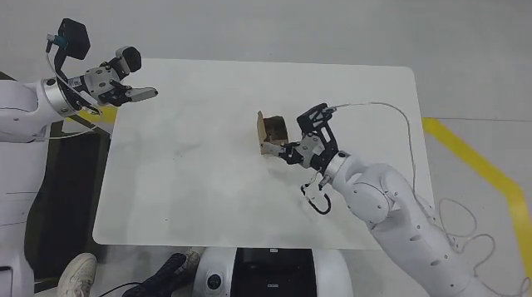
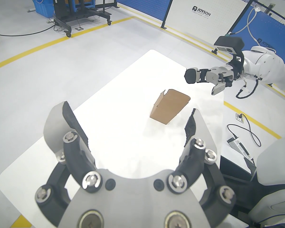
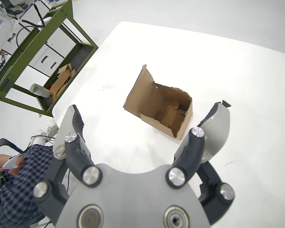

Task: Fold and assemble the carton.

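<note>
Only partly folded, the brown carton (image 3: 154, 96) sits open-mouthed and ragged-edged before the wide-spread right pincer (image 3: 147, 106).

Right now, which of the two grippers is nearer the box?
The right gripper: it hangs open just beside the box, facing its open side. The left gripper, also open, is off at a corner of the table, well apart.

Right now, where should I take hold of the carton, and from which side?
I would take the carton by its body, across the side walls, coming in from the right with the right gripper, which is open and closest. The flap stands clear of the open box body.
</note>
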